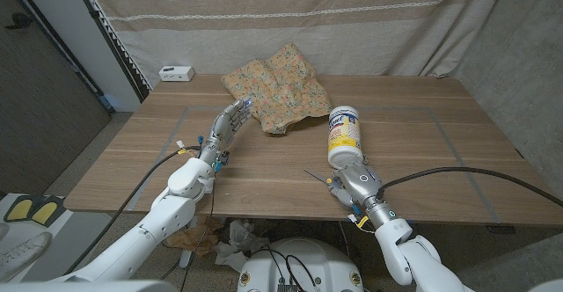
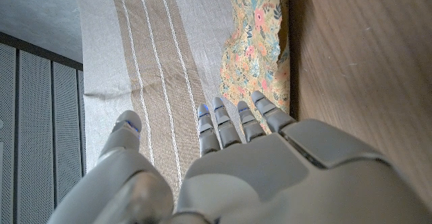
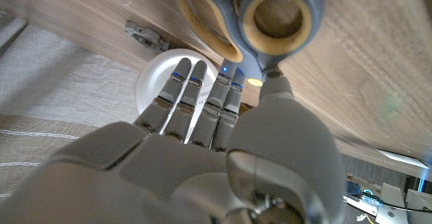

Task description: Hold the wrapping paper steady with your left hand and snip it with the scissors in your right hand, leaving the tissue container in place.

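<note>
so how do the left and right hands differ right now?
The left hand reaches far across the table, its fingertips at the edge of the floral wrapping paper; the right hand stays near the front edge beside the wipes canister. The left hand's fingers are extended and hold nothing; the right hand is at the scissors, grip unclear. Both are grey.

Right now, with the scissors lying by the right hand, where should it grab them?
Grip the scissors by their grey handle loops, from the right hand's own side: the loops face its fingertips and the blades point away.
</note>
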You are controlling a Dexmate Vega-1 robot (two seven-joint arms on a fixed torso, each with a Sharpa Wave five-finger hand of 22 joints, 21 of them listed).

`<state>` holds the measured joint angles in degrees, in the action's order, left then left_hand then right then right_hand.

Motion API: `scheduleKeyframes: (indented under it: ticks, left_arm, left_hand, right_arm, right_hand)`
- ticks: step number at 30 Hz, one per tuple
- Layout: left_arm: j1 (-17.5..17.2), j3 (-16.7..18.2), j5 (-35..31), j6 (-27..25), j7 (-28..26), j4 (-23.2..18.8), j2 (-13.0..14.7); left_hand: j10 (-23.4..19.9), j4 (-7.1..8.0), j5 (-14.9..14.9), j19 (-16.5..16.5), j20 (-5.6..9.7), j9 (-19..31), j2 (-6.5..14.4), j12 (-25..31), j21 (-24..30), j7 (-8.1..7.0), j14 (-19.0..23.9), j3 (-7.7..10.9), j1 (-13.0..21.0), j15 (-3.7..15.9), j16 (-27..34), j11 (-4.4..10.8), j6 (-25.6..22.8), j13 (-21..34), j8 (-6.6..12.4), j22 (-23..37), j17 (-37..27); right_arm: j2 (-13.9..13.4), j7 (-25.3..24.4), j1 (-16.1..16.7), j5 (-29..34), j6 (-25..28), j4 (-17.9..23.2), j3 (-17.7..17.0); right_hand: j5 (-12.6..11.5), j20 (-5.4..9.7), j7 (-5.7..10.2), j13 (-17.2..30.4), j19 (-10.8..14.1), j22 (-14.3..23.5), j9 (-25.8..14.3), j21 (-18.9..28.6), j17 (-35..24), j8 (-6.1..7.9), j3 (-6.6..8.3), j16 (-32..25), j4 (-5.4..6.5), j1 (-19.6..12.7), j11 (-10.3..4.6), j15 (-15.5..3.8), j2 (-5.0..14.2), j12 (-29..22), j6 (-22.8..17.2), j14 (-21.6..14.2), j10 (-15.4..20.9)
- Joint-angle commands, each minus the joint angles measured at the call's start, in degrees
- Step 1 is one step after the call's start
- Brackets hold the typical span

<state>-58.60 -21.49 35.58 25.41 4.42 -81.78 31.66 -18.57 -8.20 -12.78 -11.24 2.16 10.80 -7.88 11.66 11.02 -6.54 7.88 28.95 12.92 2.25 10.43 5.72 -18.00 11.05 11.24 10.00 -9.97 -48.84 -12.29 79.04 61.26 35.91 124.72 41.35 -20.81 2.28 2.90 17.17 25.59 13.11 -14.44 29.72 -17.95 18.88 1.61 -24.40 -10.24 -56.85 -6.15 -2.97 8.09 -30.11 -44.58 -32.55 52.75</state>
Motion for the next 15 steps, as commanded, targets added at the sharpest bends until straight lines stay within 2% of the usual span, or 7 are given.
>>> scheduleKeyframes:
  ticks: [1,9,15]
  left_arm:
    - [-0.41,0.06,0.18,-0.49,-0.51,-0.88,0.12]
    - [-0.44,-0.02,0.05,0.06,-0.44,-0.46,-0.16]
    - [-0.60,0.00,0.10,0.51,-0.32,-0.21,-0.33]
  left_hand:
    - [-0.25,-0.11,-0.15,0.26,3.33,0.21,-0.16,0.39,0.31,0.38,-0.20,-0.22,-0.55,3.98,0.24,-0.45,0.02,0.12,0.18,0.28,-0.24]
    - [-0.28,-0.07,-0.14,0.24,3.33,0.21,-0.13,0.39,0.33,0.32,-0.16,-0.29,-0.65,3.99,0.25,-0.38,0.00,0.12,0.19,0.28,-0.25]
    - [-0.30,-0.04,-0.14,0.23,3.35,0.21,-0.11,0.39,0.33,0.30,-0.18,-0.33,-0.71,3.95,0.25,-0.43,0.01,0.12,0.19,0.29,-0.25]
  right_arm:
    - [0.37,-2.63,0.78,-0.27,-1.13,-0.95,-0.21]
    - [0.32,-4.87,1.57,-1.17,-1.82,-1.01,-0.68]
    - [0.14,-5.38,1.84,-1.36,-1.91,-0.77,-0.91]
  right_hand:
    - [-0.48,1.01,0.85,0.27,0.58,0.32,-0.15,1.10,-0.34,0.82,1.45,-0.92,-0.24,-4.47,-2.08,-9.70,0.62,-0.75,-1.86,-1.66,2.73]
    - [-0.34,1.93,1.16,-0.11,0.95,0.58,0.01,2.26,-0.32,1.45,3.48,-1.47,-0.36,-9.80,-3.21,-10.12,0.90,-1.42,-3.79,-3.69,5.19]
    - [-0.28,2.19,1.11,0.11,0.99,0.66,-0.17,2.72,0.11,1.30,4.14,-1.13,-0.18,-11.38,-3.48,-10.10,0.80,-1.88,-3.24,-4.48,6.00]
